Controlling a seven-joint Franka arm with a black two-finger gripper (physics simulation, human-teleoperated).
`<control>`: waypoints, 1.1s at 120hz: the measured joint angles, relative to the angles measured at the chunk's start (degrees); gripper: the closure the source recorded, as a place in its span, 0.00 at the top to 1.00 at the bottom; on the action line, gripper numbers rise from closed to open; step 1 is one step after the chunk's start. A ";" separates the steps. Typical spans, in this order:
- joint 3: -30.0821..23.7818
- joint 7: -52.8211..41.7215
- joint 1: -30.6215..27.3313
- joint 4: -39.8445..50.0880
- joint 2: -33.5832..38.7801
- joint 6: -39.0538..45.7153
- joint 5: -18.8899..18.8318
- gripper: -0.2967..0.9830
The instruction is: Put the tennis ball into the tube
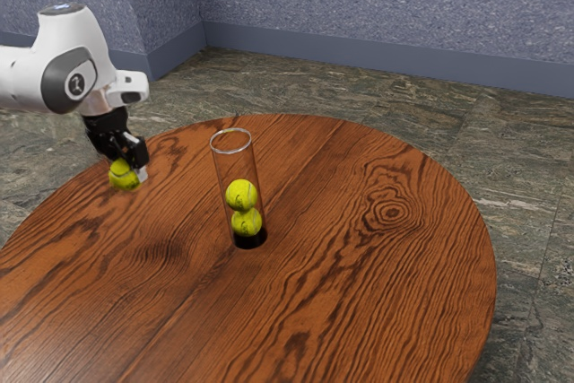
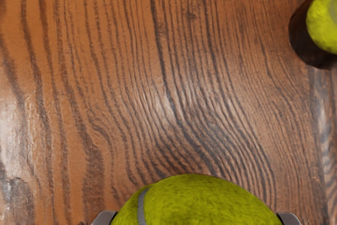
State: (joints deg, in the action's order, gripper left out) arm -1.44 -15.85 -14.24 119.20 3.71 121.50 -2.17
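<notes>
A clear tube (image 1: 221,177) with a black base stands upright and open-topped on the wooden surface (image 1: 359,302), two tennis balls (image 1: 241,195) stacked inside. The task's tennis ball (image 1: 124,176), fuzzy yellow-green with a grey seam, is outside, on the tube's side toward the exterior view's left, pinched between the fingers (image 1: 142,174). The arm (image 1: 76,56) reaches in with its hand pointing down.

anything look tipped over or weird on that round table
Nothing stands out: the clear cylindrical tube stands upright on the round brown wooden table, two yellow-green tennis balls stacked inside it. A third yellow-green tennis ball is gripped between the jaws, clear of the tube.
</notes>
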 joint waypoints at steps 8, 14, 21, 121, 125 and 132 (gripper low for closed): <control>-2.47 0.13 0.14 -2.07 2.74 -3.16 0.14 0.29; -4.22 0.17 0.79 -3.81 3.59 -5.04 0.34 0.29; -6.27 0.19 1.08 -5.68 4.35 -7.03 0.58 0.28; -12.69 0.20 3.80 -24.32 -10.52 -12.65 0.35 0.30; -12.65 0.20 3.75 -25.15 -11.37 -12.70 0.20 0.30; -12.53 0.21 3.78 -26.66 -12.96 -12.75 -0.16 0.30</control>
State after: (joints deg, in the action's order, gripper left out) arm -13.97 -15.64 -10.47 92.55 -9.25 108.75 -2.33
